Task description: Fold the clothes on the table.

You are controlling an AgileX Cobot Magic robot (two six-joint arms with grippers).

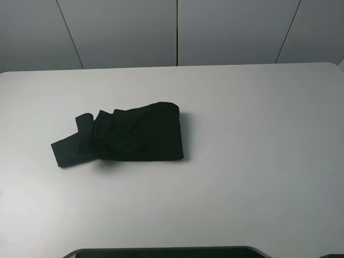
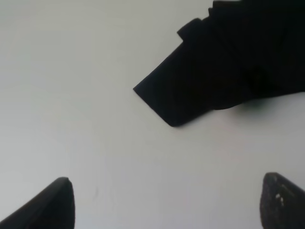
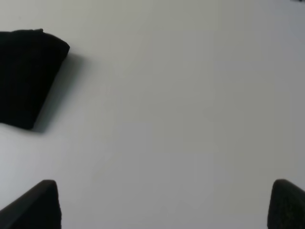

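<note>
Shirt: black cotton T-shirt (image 1: pixel 126 137), folded into a rumpled bundle, lies on the table toward 9 o'clock of centre.
Table: large plain white flat-topped table (image 1: pixel 258 140).
Left gripper (image 2: pixel 167 202): jaws spread wide, empty, above bare table.
Right gripper (image 3: pixel 164 205): jaws spread wide, empty.

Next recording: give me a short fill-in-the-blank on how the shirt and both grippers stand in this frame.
1. The T-shirt lies folded into a compact bundle, and its colour is ____.
2. It rests on the ____ half of the white table in the high view.
3. The left gripper has its jaws ____, holding nothing.
4. The right gripper touches ____ of the shirt.

Missing words: black; left; open; none
</note>
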